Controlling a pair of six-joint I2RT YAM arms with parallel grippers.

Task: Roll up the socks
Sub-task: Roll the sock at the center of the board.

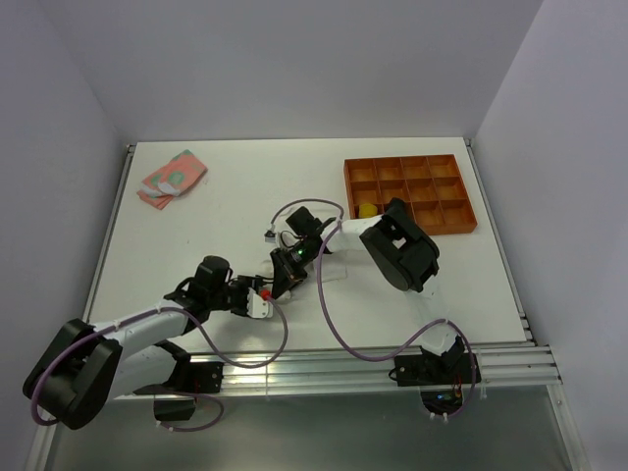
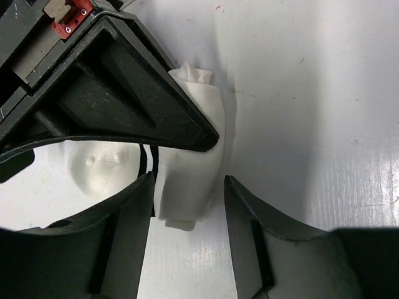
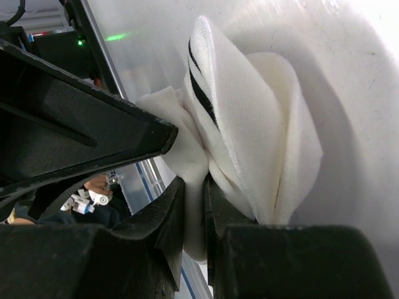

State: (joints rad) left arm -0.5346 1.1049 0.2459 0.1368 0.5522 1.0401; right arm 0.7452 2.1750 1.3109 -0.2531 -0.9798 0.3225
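The orange plastic tray, divided into square compartments, sits at the far right of the white table. A small yellow object lies in a compartment at the tray's left end, partly hidden by the right arm, so its shape is unclear. A pink-and-green patterned cloth lies at the far left, its print too small to read. The thin white fabric sock with black stripes lies bunched near the table's middle. The right gripper is clamped on a fold of it. The left gripper stands spread, one finger on each side of the bundle. From above, both grippers cover the sock.
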